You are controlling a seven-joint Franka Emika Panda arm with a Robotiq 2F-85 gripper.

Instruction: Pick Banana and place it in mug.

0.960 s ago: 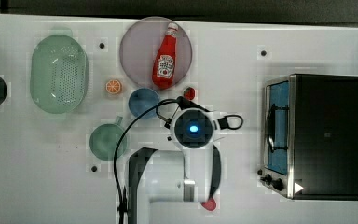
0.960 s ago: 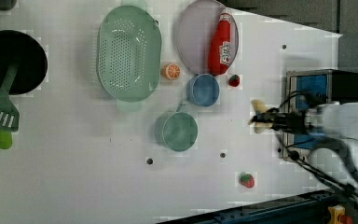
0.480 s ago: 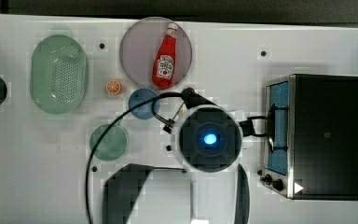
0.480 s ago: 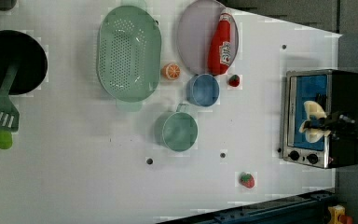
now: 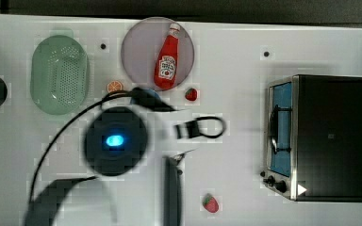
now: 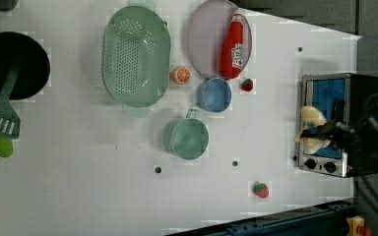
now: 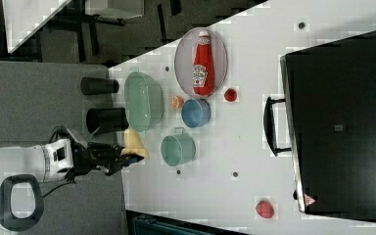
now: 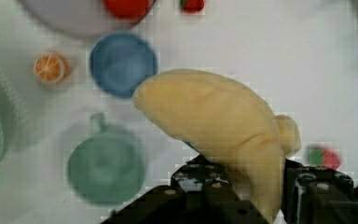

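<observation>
Black pincer (image 8: pixel 256 196) clamped on pale yellow curved toy banana (image 8: pixel 223 126), held above white counter (image 6: pixel 78 187) near round sage-green mug (image 6: pixel 189 139), bare counter around it.

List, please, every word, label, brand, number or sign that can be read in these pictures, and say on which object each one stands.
No text can be read with certainty.
Red ketchup bottle on the round grey plate: a white label with dark print, too blurred to read.
Black toaster oven: a small red-edged triangular sign near one corner; its symbol is too small to tell.
Oven knobs: no markings legible.
</observation>
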